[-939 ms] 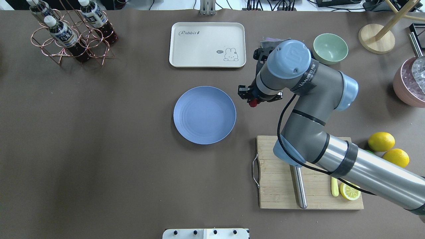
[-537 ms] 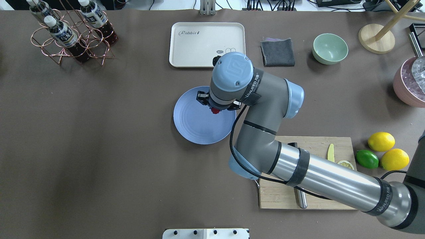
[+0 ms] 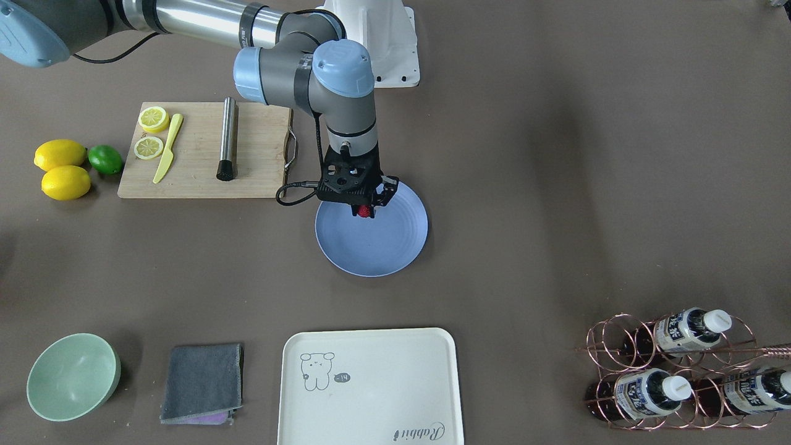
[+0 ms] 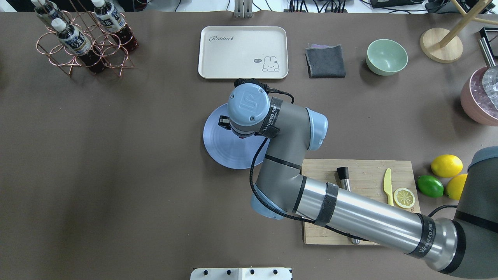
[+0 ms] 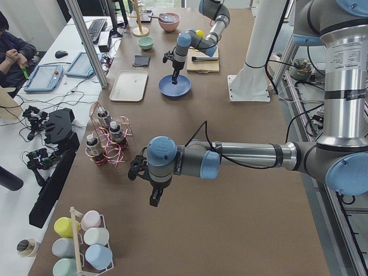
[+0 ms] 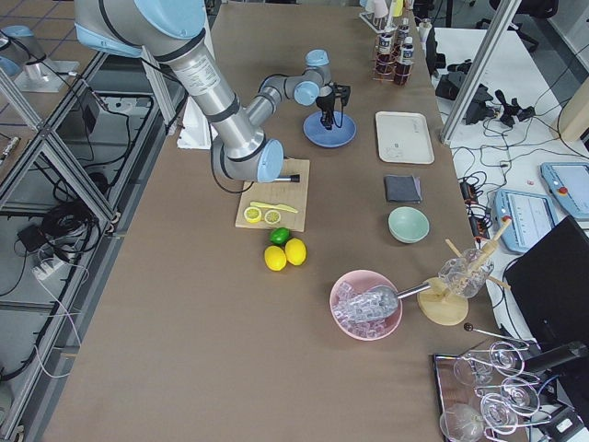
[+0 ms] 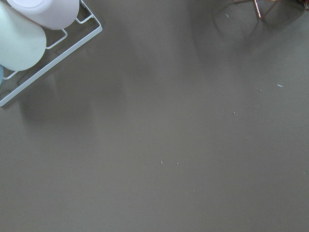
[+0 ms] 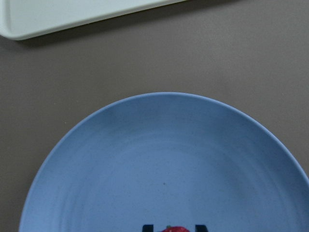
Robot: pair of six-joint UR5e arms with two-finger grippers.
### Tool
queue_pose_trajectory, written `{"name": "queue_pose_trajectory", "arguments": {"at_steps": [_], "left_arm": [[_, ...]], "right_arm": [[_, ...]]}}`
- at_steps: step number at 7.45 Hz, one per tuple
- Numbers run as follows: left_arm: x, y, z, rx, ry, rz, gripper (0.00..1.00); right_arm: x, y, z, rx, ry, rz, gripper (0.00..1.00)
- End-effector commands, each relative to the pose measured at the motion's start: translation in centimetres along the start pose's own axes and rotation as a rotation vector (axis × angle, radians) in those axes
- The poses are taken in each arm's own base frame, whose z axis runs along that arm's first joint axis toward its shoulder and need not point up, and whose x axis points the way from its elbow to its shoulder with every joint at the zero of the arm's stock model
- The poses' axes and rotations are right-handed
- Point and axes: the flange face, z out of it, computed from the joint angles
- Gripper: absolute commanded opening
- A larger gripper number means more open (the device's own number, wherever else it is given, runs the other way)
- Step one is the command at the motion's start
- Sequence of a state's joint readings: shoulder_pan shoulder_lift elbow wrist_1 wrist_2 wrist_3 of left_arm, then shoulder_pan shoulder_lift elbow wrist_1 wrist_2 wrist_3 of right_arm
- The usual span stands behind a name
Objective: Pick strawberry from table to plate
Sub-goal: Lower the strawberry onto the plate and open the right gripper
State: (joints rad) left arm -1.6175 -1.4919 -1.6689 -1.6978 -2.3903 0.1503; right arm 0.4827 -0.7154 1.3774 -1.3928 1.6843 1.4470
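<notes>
Strawberry [image 3: 364, 211] sits pinched in the right tool [image 3: 365, 206] over the plate [image 3: 383, 250], only the drop left to do.

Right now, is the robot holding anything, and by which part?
Its right gripper pinches the strawberry by its sides, between the fingers, over the blue plate.

In the exterior left view you find a white desk [image 5: 66, 37] along the upper left, with a keyboard [image 5: 96, 29] on it and a slanted aluminium post [image 5: 86, 41] beside it. In the exterior right view, the left side shows you a tiled floor [image 6: 46, 11], an aluminium frame [image 6: 55, 152] and loose cables [image 6: 57, 224]. The brown tabletop [image 6: 184, 322] is lit evenly, with soft shadows.
</notes>
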Motion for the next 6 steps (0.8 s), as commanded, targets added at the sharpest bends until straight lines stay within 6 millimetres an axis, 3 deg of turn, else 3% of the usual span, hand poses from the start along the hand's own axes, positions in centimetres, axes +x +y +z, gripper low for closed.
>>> {"name": "queue_pose_trajectory", "arguments": {"at_steps": [1,4,5,6], "left_arm": [[-0.10,0.08,0.04,-0.001,0.000,-0.002,0.98],[-0.06,-0.02,-0.01,0.001,-0.001,0.000,0.98],[-0.13,0.08,0.07,0.000,-0.001,-0.001,0.98],[-0.12,0.07,0.06,0.001,-0.001,0.000,0.98]], "right_arm": [[0.20,0.21,1.27,0.005,0.010,-0.008,0.00],[0.21,0.61,1.51,0.007,0.012,-0.012,0.00],[0.09,0.63,1.36,0.006,0.009,-0.014,0.08],[0.21,0.61,1.51,0.007,0.012,-0.013,0.71]]}}
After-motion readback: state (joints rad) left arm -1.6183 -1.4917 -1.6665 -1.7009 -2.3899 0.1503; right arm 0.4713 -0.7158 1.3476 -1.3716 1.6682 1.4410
